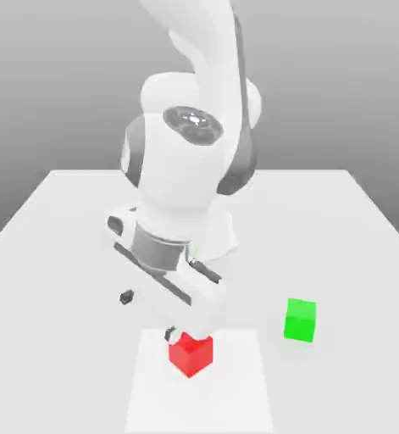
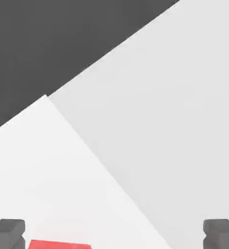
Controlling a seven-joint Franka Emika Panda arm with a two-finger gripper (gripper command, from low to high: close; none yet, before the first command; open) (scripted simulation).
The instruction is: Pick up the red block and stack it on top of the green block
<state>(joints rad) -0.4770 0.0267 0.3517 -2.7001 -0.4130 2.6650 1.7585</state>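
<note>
pincer (image 2: 114,236) wide | matte red block (image 1: 191,353) | green block (image 1: 301,319) cube

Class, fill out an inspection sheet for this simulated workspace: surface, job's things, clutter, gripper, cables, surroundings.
Surface: white table with a brighter white patch at the near edge.
Job's things: red block on the patch, under the hand; green block on the table toward the exterior view's right, apart from the red one.
Clutter: nothing seen.
Gripper: gripper open, fingertips wide apart, red block's edge between them, nearer one fingertip.
Cables: nothing seen.
Surroundings: plain grey backdrop; dark floor past the table edge in the hand view.
</note>
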